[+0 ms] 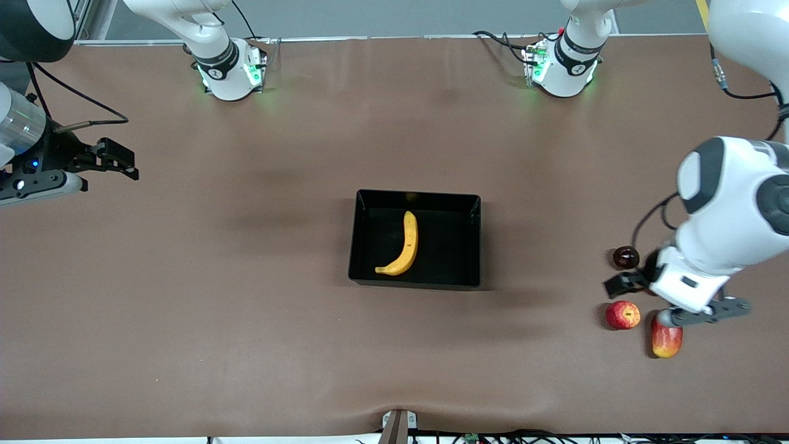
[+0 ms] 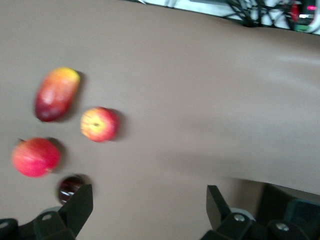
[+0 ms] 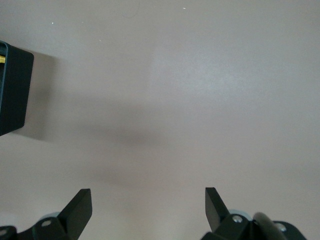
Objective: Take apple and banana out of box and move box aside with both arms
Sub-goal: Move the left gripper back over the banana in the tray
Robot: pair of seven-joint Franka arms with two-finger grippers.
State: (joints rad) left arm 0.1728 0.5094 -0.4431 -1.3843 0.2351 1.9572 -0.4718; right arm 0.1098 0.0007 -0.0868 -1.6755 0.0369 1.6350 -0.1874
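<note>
front view showed the banana (image 1: 404, 243) lying in the black box (image 1: 450, 250) at the centre of the frame. low in the frame at the left arm's end, the left gripper (image 2: 149, 207) hovered with fingers wide apart over a cluster: the apple (image 2: 100, 124), a mango (image 2: 56, 94) and a dark fruit (image 2: 70, 186). the right gripper (image 1: 120, 161) waited at mid-height by the frame's edge, fingers spread and holding nothing.

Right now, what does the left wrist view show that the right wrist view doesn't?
Left wrist only: a mango, a red apple, a yellow-streaked apple and a dark fruit. Right wrist only: a bit of the banana. Both: a corner of the black box, brown table under an open gripper, the left gripper and the right gripper.
</note>
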